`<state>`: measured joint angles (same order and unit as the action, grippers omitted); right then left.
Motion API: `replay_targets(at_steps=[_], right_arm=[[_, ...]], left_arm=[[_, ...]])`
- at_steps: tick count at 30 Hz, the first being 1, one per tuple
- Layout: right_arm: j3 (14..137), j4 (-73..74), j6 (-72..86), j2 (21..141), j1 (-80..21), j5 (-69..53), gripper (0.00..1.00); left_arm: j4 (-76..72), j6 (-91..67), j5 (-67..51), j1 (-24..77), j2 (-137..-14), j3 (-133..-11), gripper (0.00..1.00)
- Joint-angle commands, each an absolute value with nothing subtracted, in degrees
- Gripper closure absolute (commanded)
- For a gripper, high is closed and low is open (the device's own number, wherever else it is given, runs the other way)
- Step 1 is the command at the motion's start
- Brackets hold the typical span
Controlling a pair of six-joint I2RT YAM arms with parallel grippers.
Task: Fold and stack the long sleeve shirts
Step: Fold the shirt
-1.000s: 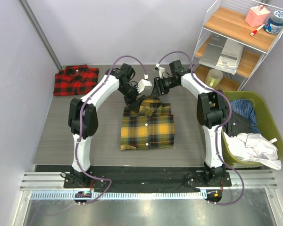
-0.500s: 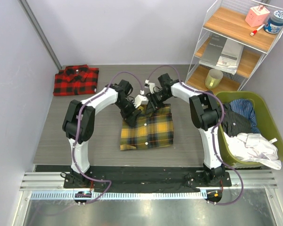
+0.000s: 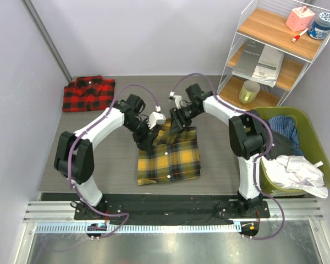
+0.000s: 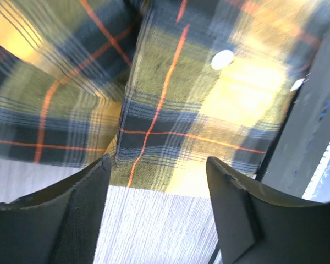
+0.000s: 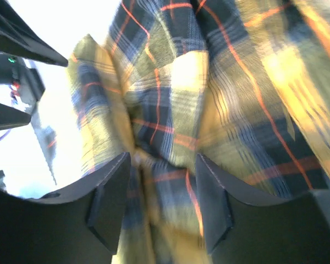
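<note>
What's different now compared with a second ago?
Both arms drew back toward their bases, and the yellow shirt slid with them, nearer the front edge and slightly left. The left gripper stands open at the shirt's far end; whether the right gripper pinches cloth is unclear. The red shirt, basket and shelf stayed put.

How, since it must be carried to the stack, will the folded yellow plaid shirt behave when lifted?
Probably floppy: the yellow plaid shirt lies in soft creases, bunched near the collar. Lifted by one edge, it would likely sag and unfold. It seems light: thin woven cloth lying flat on the table.
</note>
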<state>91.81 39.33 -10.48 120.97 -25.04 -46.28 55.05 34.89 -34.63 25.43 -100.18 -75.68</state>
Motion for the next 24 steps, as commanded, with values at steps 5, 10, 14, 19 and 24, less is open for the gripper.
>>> replay_targets(at_steps=[5,10,14,19,24], right_arm=[[94.1,50.9,-8.5,111.2,-12.7,-55.5,0.23],[81.9,53.4,-9.5,100.2,-10.1,-59.1,0.1],[68.9,53.1,-9.4,93.2,-9.7,-61.1,0.05],[58.4,46.3,-3.9,89.3,-9.5,-61.2,0.0],[49.7,30.4,9.0,83.5,-9.6,-58.1,0.0]], left_arm=[[54.4,31.5,-40.1,25.0,-99.1,-79.4,0.21],[55.1,31.8,-40.2,23.8,-100.5,-79.4,0.18],[54.3,31.6,-40.3,23.7,-101.8,-80.2,0.14],[53.9,30.1,-42.0,23.8,-105.0,-82.9,0.13],[53.5,28.4,-44.5,24.0,-108.5,-87.1,0.12]])
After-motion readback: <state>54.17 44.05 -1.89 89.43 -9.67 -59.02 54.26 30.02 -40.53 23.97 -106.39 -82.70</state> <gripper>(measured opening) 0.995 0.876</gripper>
